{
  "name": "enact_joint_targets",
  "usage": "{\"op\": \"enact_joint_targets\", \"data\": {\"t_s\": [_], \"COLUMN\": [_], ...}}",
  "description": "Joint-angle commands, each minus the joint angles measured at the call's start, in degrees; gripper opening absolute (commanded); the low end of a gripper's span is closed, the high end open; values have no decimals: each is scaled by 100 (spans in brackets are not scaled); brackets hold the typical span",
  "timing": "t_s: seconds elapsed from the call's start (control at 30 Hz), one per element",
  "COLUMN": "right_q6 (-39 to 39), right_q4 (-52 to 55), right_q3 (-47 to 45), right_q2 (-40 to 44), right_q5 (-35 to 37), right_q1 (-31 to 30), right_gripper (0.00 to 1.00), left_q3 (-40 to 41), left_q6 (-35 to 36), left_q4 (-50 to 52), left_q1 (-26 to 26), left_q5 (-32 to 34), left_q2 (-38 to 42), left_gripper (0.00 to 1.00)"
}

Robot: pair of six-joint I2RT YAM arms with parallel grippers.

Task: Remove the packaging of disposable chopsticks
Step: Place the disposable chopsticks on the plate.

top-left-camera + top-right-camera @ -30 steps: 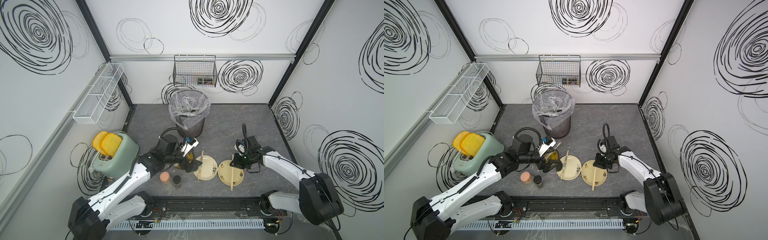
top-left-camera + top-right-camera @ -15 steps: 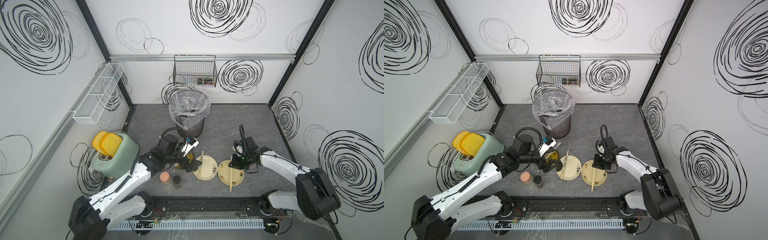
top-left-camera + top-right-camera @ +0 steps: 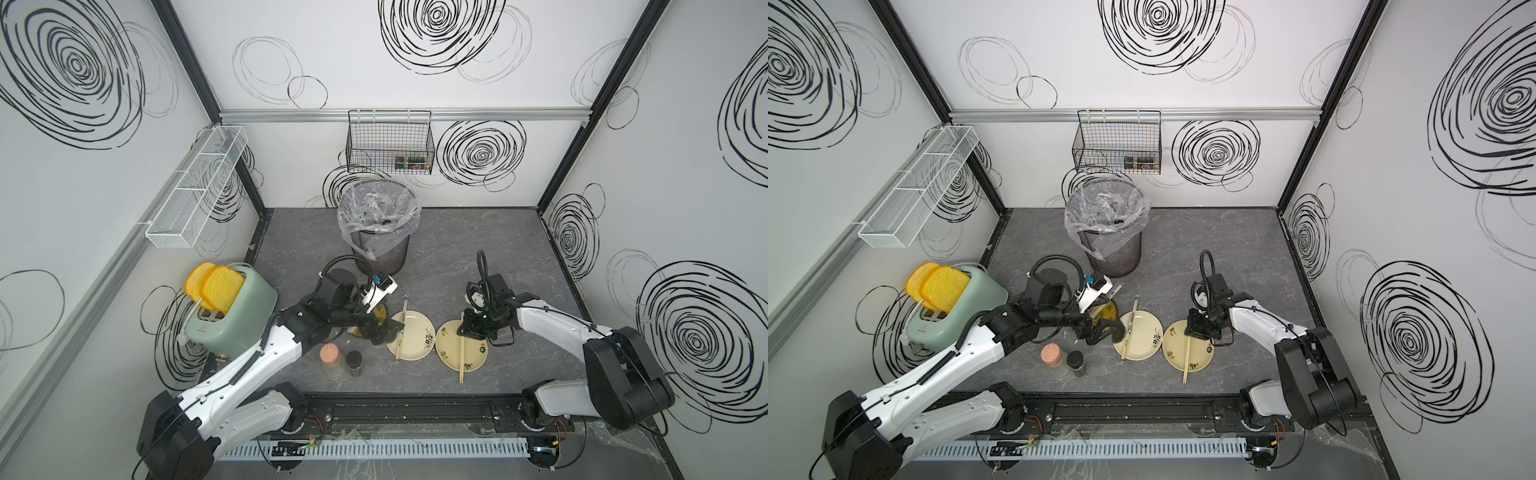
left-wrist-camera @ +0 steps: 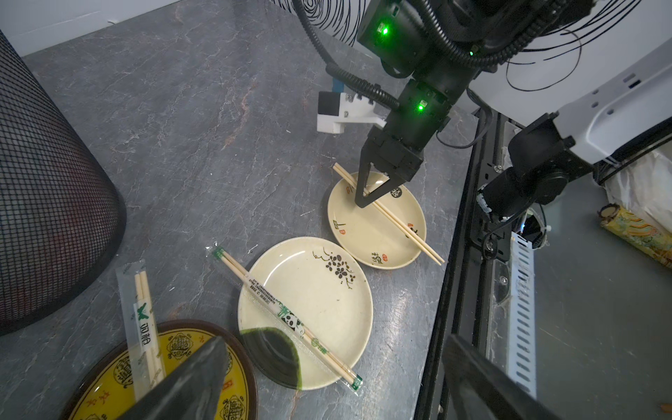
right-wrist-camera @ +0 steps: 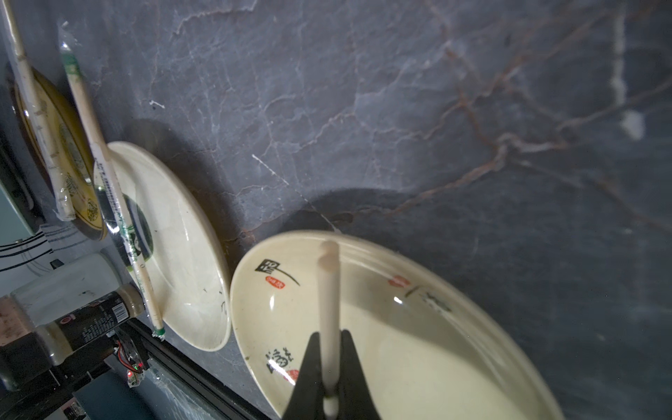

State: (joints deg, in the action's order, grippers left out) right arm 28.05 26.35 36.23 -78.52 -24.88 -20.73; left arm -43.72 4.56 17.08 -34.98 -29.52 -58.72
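1. My right end effector (image 5: 329,363) is clamped shut on the bare chopsticks (image 4: 394,220). They lie across the calligraphy plate (image 3: 476,353), lower centre-right in a top view.
2. My left end effector (image 3: 384,332) stands wide open and empty, high over the flower plate (image 3: 419,345) at lower centre.
3. The sleeved pair (image 4: 291,320) lies across that plate with its clear packaging (image 4: 254,289) on. One end overhangs the surface (image 3: 457,257).
4. In both top views its long axis runs near vertical, leaning slightly toward upper right. It sits just frame-right of the left end effector, so the left arm is far nearer.
5. A second sleeved pair (image 4: 143,320) rests on the yellow plate (image 4: 109,392).
6. Judgement: the next grasp suits the left arm, closing across that axis.
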Motion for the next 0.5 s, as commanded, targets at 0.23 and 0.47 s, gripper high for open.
{"op": "enact_joint_targets", "data": {"t_s": [0.23, 0.47], "right_q6": [-98, -139], "right_q4": [-156, -161], "right_q3": [-107, -107], "right_q2": [-230, -330], "right_q5": [-25, 61], "right_q1": [108, 106], "right_gripper": [9, 13], "left_q3": [-22, -31], "left_q6": [111, 107], "left_q4": [43, 50], "left_q1": [-26, -26], "left_q5": [-50, -55], "left_q2": [54, 47], "left_gripper": [96, 96]}}
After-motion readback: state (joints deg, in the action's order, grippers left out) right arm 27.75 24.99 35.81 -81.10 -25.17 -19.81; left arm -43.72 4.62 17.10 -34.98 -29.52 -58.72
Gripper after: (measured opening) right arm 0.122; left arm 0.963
